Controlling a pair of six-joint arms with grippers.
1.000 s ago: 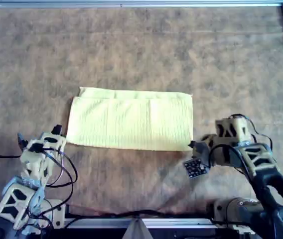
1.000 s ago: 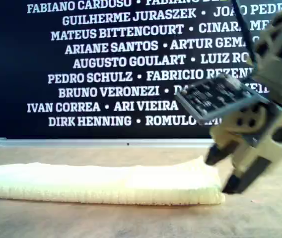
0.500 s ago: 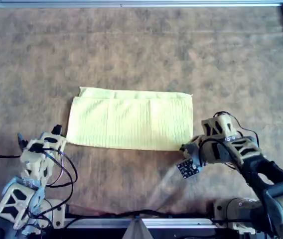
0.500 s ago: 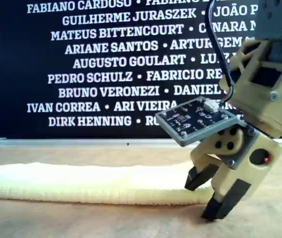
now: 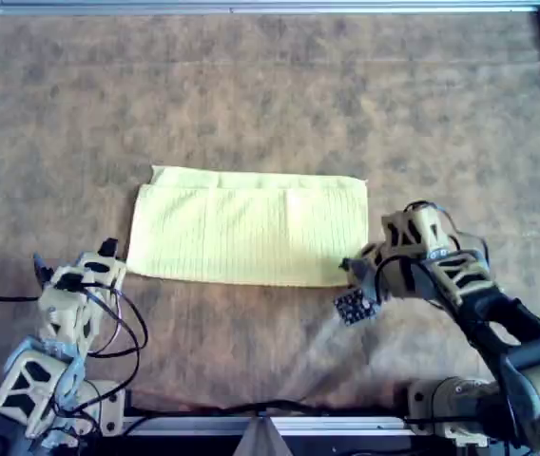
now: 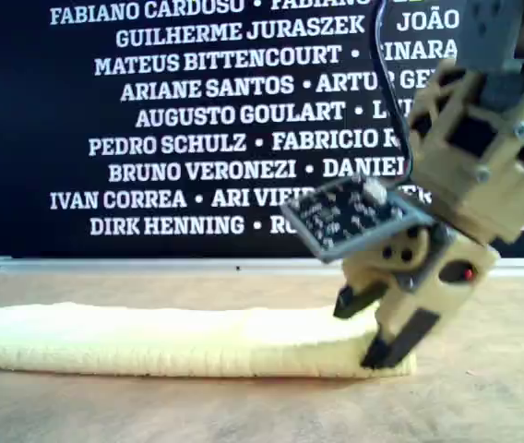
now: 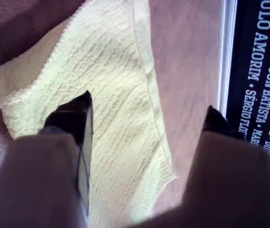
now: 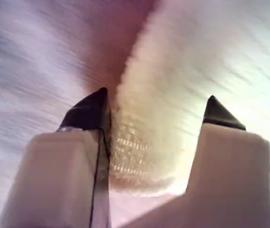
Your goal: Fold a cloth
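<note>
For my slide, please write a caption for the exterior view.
Open gripper straddling the end of the folded pale yellow cloth on the brown table covering.

My second gripper (image 6: 365, 328) sits low and tilted at the overhead view's right, jaws spread apart, dark fingertips (image 8: 90, 111) angled downward, arm reaching in from the lower right corner. My first gripper (image 5: 72, 258) is at the overhead view's lower left, jaws parted wide.

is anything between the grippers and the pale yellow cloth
Nothing visible. My second gripper stands open astride a corner of the pale yellow ribbed fabric cloth. My first gripper is open just off another corner, only bare brown table covering between.
</note>
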